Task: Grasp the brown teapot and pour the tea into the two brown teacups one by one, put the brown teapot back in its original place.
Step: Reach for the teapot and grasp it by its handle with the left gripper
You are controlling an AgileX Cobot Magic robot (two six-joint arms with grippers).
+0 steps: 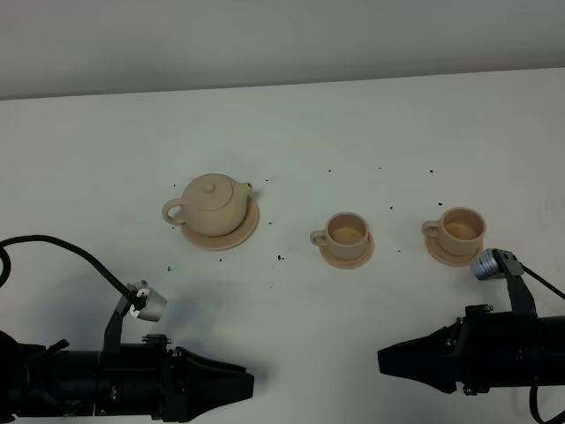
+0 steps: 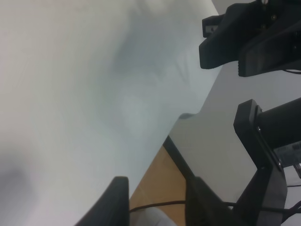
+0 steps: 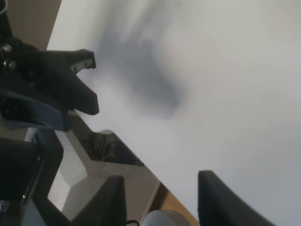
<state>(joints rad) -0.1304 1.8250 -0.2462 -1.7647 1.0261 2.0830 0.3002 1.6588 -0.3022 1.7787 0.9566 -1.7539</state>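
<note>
one smooth, round-bellied tan ceramic teapot (image 1: 214,205) on its flat round saucer (image 1: 221,245); two small tan cups, middle cup (image 1: 346,231) and right cup (image 1: 462,225); left gripper (image 2: 157,202) and right gripper (image 3: 162,197) both apart, empty.

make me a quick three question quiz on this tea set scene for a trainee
1. True or false: the teapot stands on its saucer with the lid on.
2. How many cups stand to the right of the teapot in the high view?
3. The left gripper holds: A) the teapot's handle B) a cup C) nothing

Key: 1 true; 2 two; 3 C
</note>
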